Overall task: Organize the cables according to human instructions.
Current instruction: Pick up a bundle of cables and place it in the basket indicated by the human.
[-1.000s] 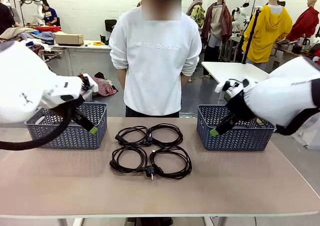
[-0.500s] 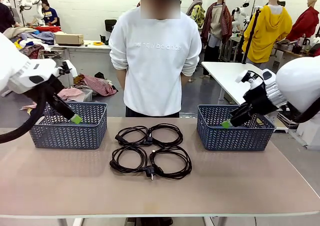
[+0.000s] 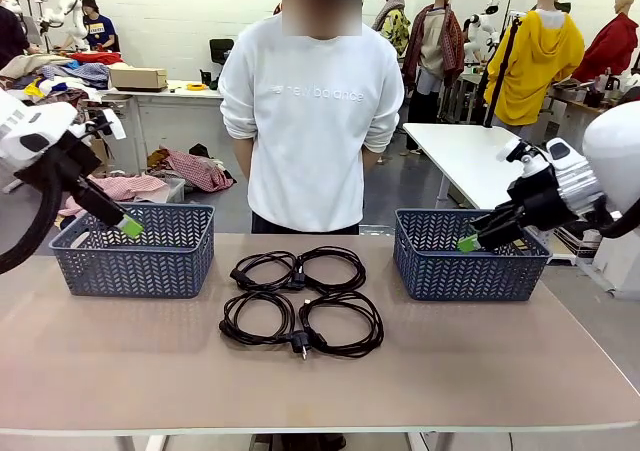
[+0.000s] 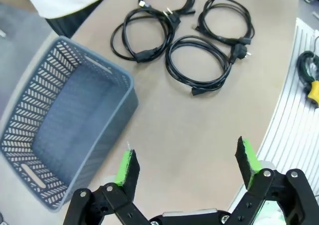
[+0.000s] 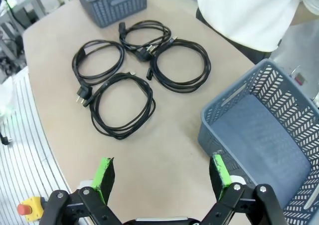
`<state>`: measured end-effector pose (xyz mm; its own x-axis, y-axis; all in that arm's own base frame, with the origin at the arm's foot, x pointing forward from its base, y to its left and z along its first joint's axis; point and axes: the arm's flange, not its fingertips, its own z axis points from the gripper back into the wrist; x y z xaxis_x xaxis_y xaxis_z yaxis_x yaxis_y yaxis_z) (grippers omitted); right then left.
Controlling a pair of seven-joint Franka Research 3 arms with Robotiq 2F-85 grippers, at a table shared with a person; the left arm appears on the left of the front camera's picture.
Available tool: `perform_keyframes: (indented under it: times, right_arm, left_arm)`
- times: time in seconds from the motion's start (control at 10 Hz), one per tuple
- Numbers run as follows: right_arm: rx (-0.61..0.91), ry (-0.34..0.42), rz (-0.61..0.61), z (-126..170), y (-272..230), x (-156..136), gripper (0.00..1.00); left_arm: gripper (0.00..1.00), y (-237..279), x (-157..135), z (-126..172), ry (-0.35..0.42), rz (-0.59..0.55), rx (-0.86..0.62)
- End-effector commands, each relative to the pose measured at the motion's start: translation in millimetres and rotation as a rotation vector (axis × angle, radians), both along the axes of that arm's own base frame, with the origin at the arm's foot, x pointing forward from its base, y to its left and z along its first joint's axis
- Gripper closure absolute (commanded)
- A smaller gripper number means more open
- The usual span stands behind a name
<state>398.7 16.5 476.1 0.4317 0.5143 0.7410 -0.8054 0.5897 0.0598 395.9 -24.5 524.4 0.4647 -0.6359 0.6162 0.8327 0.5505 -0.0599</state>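
Four cables lie on the table at its middle, in a two-by-two block, all coiled flat. The back pair touch each other at their plugs. The front pair touch too, with a plug poking out toward the robot side. Back and front rows are just beside each other, maybe touching, hard to tell. No cable is in a basket.

The left basket sits on the far left of the table and the right basket on the far right. Cables are between them, apart from both. Both baskets look empty in the wrist views.

The left tool is up in the air over the left basket's near-left part, angled down and inward. In its wrist view the jaws are wide, nothing between them, with bare table below, the basket off to one side and the cables farther off.

The right tool is in the air over the right basket's rim, pointing down and inward. Jaws are wide and nothing is held. In its wrist view one pad sits over the basket's near corner.

The person stands at the far edge, centred behind the cables, arms drawn back, hands hidden. Neither tool touches a cable.
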Motion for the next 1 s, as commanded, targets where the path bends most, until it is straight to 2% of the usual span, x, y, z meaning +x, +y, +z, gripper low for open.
perform_keyframes:
  times: [0.0, 0.4, 0.9]
  right_arm:
    - [0.046, -0.029, 0.04, 4.1, -7.4, 2.5, 0.0]
    - [0.058, -0.05, 0.041, 15.1, -9.5, -0.8, 0.0]
    - [0.045, -0.027, 0.015, 14.7, -8.4, -2.2, 0.0]
  left_arm:
    - [0.0, 11.1, 4.2, 1.3, -0.019, -0.029, -0.021]
    - [0.0, 20.7, 10.4, -4.0, -0.017, 0.002, -0.069]
    - [0.0, 21.0, 5.1, -5.3, -0.009, 0.018, -0.054]
